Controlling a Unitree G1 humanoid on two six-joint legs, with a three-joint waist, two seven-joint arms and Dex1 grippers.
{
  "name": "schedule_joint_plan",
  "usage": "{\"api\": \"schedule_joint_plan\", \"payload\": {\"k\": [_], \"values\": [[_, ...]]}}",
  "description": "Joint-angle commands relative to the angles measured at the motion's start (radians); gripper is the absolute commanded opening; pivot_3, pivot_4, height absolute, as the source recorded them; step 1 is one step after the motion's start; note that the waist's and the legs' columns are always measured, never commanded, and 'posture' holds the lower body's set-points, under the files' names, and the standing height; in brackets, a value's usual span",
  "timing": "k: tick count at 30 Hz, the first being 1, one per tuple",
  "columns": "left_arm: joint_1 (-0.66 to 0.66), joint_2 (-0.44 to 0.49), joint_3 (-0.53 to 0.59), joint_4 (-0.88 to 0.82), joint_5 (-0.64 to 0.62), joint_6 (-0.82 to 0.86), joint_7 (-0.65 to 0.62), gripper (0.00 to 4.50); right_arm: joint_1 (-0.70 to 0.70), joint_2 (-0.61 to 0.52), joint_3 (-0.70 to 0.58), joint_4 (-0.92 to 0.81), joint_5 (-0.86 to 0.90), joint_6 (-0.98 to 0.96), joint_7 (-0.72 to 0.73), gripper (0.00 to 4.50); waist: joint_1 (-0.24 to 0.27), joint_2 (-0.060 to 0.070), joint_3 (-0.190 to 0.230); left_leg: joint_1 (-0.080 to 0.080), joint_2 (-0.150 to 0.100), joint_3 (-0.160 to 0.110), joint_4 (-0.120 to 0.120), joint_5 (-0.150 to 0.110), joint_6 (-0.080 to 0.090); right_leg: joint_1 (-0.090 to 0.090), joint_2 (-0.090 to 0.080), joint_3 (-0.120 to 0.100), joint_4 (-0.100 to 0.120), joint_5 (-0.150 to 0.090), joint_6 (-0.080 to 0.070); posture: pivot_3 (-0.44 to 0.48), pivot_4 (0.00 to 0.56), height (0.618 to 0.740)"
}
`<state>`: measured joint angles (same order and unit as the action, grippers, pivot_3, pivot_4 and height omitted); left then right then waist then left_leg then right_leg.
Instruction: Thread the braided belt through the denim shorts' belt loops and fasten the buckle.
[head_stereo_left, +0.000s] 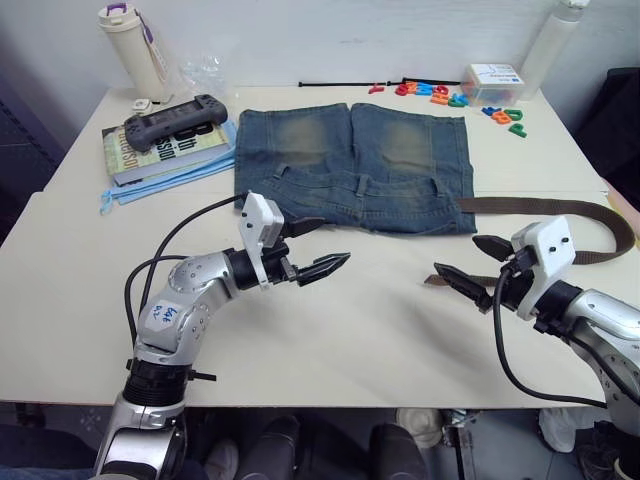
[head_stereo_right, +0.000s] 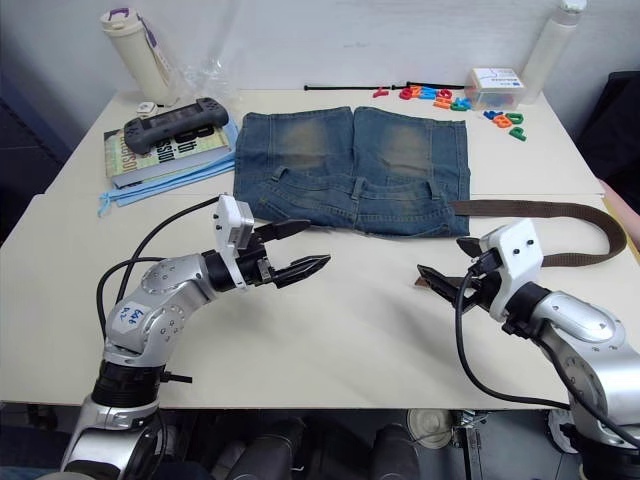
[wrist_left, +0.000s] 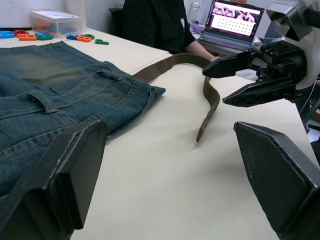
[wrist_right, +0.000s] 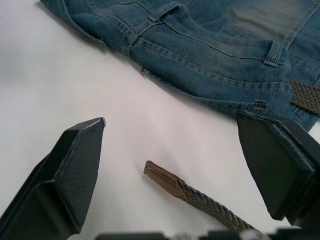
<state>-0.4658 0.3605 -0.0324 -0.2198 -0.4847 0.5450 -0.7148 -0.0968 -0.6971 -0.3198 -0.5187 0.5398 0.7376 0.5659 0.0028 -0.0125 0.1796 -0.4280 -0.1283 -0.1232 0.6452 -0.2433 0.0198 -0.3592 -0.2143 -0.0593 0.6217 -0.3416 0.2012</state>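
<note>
Cream tabletop (head_stereo_left: 330, 340); faded blue denim shorts (head_stereo_left: 355, 165) flat mid-table; dark-brown braided belt (head_stereo_left: 560, 212) loops off their right edge, tan tip (wrist_right: 162, 178) on table below right gripper (head_stereo_left: 468, 268), both grippers unclenched, left gripper (head_stereo_left: 318, 248) empty; risk: pinch slips off flat tip.

Your left gripper (wrist_left: 165, 175) hangs wide open over the pale table (wrist_left: 165, 200), its two black fingers (wrist_left: 60, 175) spread apart and holding nothing. The denim shorts (wrist_left: 60, 95) lie flat just beside one finger, a belt loop (wrist_left: 42, 100) showing on the waistband. The braided belt (wrist_left: 207, 95) curves across the table, its tan tip bare. Your right gripper (wrist_left: 235, 82) hovers open beyond it. A laptop (wrist_left: 235, 22) and a seated person (wrist_left: 155, 25) sit behind.
</note>
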Motion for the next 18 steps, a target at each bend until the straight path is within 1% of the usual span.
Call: {"api": "schedule_joint_plan", "payload": {"k": [1, 10, 16, 18], "values": [[-0.009, 0.002, 0.004, -0.037, -0.022, -0.006, -0.01, 4.46, -0.009, 0.003, -0.013, -0.043, 0.017, -0.016, -0.005, 4.5, 0.0, 0.0, 0.0, 0.0, 0.0, 0.0, 0.0, 0.0, 0.0, 0.0, 0.0, 0.0, 0.0, 0.0, 0.0, 0.0, 0.15, 0.714], [-0.003, -0.008, 0.004, -0.037, -0.028, -0.004, -0.012, 4.46, 0.002, -0.014, -0.011, -0.044, 0.021, -0.007, 0.008, 4.5, 0.0, 0.0, 0.0, 0.0, 0.0, 0.0, 0.0, 0.0, 0.0, 0.0, 0.0, 0.0, 0.0, 0.0, 0.0, 0.0, 0.15, 0.714], [-0.002, -0.006, 0.001, -0.036, -0.027, -0.004, -0.015, 4.46, -0.001, -0.056, 0.006, -0.026, 0.007, 0.023, 0.024, 4.5, 0.0, 0.0, 0.0, 0.0, 0.0, 0.0, 0.0, 0.0, 0.0, 0.0, 0.0, 0.0, 0.0, 0.0, 0.0, 0.0, 0.15, 0.714], [-0.003, -0.008, 0.0, -0.034, -0.026, -0.006, -0.014, 4.46, -0.005, -0.087, 0.025, -0.007, -0.013, 0.027, 0.037, 4.5, 0.0, 0.0, 0.0, 0.0, 0.0, 0.0, 0.0, 0.0, 0.0, 0.0, 0.0, 0.0, 0.0, 0.0, 0.0, 0.0, 0.15, 0.714]]}}
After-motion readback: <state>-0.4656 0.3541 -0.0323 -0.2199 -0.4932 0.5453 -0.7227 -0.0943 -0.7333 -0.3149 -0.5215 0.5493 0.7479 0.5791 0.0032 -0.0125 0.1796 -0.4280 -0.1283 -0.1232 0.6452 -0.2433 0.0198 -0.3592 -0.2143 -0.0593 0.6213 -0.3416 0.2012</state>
